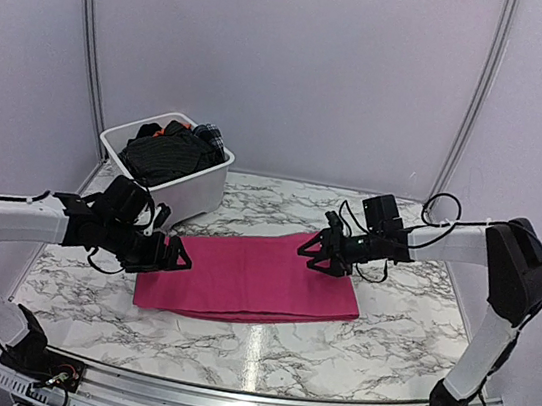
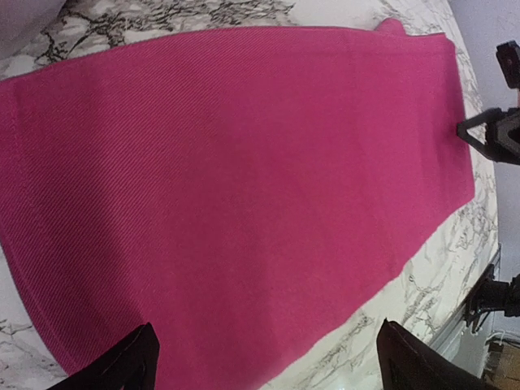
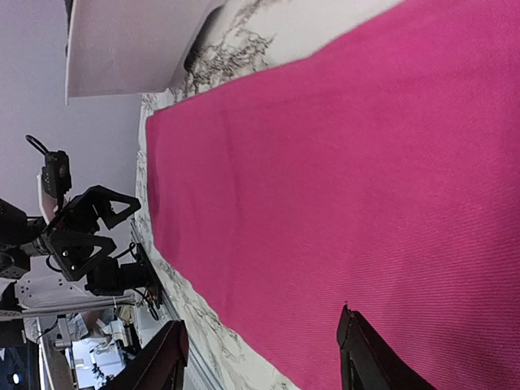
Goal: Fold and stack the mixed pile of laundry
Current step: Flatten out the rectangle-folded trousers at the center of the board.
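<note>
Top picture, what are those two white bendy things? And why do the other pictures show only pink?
They are robot arms, each ending in a two-fingered claw. The top picture comes from a camera above and behind them. The other two come from small cameras on the wrists, looking closely at the magenta-pink cloth, which lies flat on the marble table. The left gripper and right gripper, those claws, hover at its two ends, both open, holding nothing. The white plastic tub behind holds more dark laundry.
</note>
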{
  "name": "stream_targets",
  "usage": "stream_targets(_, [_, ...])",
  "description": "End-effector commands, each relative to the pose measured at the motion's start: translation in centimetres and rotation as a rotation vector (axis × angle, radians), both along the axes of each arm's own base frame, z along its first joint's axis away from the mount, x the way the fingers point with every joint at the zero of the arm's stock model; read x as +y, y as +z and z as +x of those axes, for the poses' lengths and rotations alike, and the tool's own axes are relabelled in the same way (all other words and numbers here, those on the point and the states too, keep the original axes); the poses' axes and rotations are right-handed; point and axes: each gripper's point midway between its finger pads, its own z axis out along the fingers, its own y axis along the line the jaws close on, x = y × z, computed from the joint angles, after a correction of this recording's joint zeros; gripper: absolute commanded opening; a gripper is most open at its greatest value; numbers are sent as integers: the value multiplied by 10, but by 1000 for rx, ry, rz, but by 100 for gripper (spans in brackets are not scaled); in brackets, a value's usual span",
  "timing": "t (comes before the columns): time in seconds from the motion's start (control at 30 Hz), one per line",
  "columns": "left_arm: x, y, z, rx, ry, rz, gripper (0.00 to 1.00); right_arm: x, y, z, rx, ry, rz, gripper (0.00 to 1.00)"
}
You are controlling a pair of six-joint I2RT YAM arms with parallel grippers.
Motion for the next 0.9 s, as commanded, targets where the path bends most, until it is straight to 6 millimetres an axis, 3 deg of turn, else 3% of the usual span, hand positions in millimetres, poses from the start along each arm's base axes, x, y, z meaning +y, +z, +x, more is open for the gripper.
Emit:
stream_targets(0.0, [-3,-31,15,38,80,27,96,-23,-31,-2,32,-15,0,58])
stream_targets(0.23, [35,-96,-9,179,194,171,95,-66,-84,-44,184,-105,-26,57])
stream_targets(0.37, [50,-114,-24,234,239,213,95,-70,-86,-69,231,-95,-7,56])
stream_targets(0.43, [49,-108,-24,226,242,195,95,-68,-66,-68,175,-66,4,55])
stream_targets(0.53, [46,-83,-13,156,257,156,97,-70,-21,-51,27,-52,-13,56])
stream_targets(0.67, [51,-49,5,95,315,85,99,-90,15,-21,-91,-116,-90,55])
stream_targets(0.7, [54,-43,8,86,331,75,99,-98,18,-12,-111,-143,-129,55])
stream_targets(0.87, [81,-35,14,87,405,48,99,-139,-20,1,-49,-201,-352,55])
